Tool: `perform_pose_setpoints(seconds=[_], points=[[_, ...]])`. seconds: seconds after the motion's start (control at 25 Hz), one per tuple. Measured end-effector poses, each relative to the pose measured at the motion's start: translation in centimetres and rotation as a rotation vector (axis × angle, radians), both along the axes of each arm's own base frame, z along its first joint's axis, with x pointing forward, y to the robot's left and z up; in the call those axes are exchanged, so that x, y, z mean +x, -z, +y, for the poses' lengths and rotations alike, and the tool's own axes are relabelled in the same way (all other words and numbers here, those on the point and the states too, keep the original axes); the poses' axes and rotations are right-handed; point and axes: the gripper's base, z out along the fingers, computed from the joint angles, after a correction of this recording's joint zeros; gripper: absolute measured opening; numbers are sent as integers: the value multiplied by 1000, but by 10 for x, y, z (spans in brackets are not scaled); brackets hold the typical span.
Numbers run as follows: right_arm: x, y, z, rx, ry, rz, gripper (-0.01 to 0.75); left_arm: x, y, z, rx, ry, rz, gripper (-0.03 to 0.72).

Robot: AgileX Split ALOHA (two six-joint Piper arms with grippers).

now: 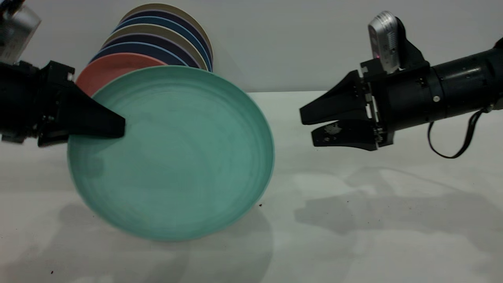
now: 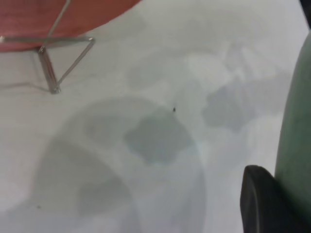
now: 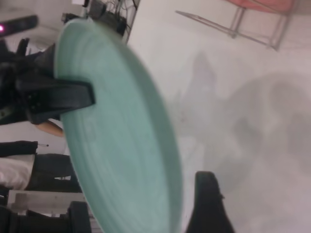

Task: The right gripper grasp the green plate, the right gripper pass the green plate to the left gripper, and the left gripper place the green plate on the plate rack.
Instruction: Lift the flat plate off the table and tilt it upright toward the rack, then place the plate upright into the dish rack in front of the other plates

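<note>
1. One green plate (image 1: 177,157), tilted above the desk (image 1: 373,236), its rim clamped in my left hand (image 1: 118,127).
2. My right hand (image 1: 314,127) hangs apart from the plate's other side, jaws parted, holding nothing.
3. Behind stand one pink plate (image 1: 106,68) and about seven darker and beige ones, upright in a row.
4. Only the wrist views show the rack (image 2: 51,73): thin wire loops under the pink plate.

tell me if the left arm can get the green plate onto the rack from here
Probably yes. The left gripper is shut on the green plate, the right gripper is open and apart from it, and the plate rack stands close behind.
</note>
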Motion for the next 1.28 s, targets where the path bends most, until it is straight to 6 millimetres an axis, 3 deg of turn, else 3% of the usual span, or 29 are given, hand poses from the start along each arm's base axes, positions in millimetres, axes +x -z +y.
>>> perform_pose_setpoints(seconds=[0.4, 0.64, 0.96, 1.28], points=[[6, 2, -33, -19, 62, 23, 552, 35, -84, 12, 433, 457, -380, 79], [5, 3, -40, -30, 63, 25, 552, 50, -114, 19, 678, 692, -598, 79], [4, 4, -41, -41, 47, 29, 552, 57, -121, 20, 846, 934, -853, 79], [4, 4, -41, -43, 44, 29, 552, 75, -110, 23, 902, 853, -879, 79]])
